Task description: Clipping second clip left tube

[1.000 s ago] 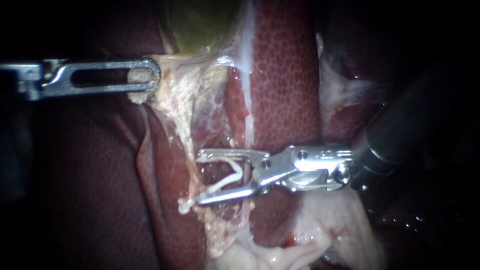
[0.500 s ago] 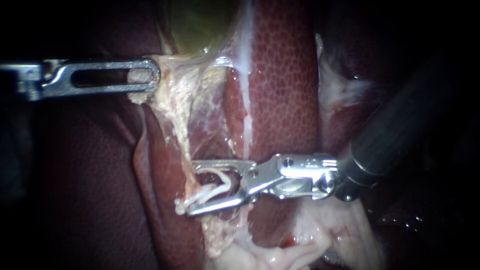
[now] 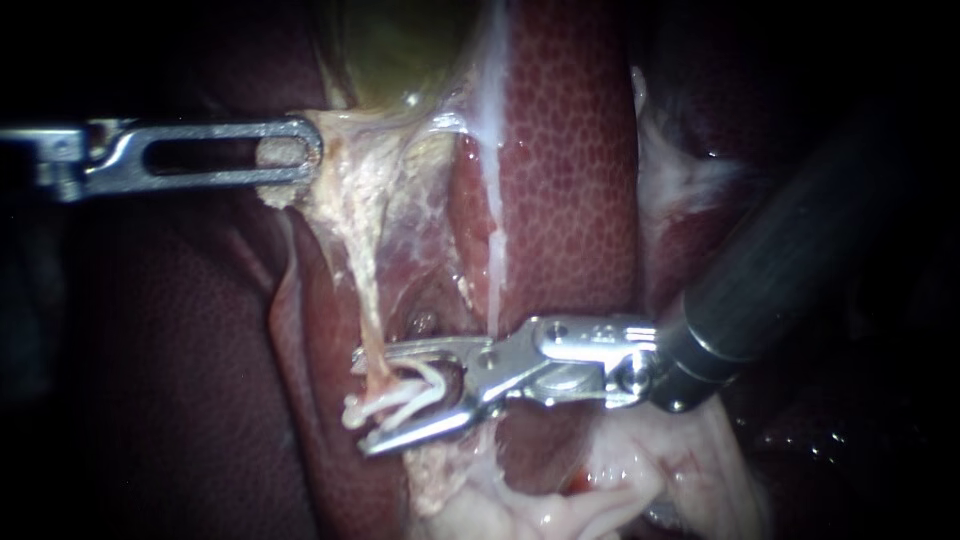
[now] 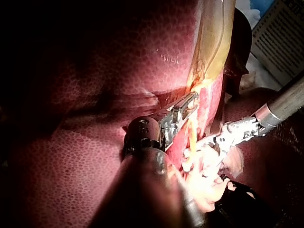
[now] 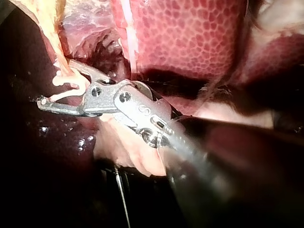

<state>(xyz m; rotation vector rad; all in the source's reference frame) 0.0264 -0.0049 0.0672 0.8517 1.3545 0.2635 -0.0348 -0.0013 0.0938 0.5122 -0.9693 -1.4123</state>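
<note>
Right instrument [image 3: 362, 404] carries white clip [image 3: 400, 397], seemingly straddling left tube [image 3: 371, 318].

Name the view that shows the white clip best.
The endoscope view: the clip lies side-on, both legs visible between the right instrument's jaws. The right wrist view shows part of it; the left wrist view barely tells it from pale tissue.

We see bright polished metal at the tips of the left instrument [image 3: 300, 153] and right instrument [image 3: 362, 402]. The right one's shaft [image 3: 790, 260] is dark and matt. Clip [image 3: 405, 395]: white, smooth, looks plastic. Liver [image 3: 570, 150]: wet, glossy, finely pebbled. Left tube [image 3: 368, 290]: pale, fibrous, ragged. Gallbladder [image 3: 400, 50]: smooth, damp sheen.
</note>
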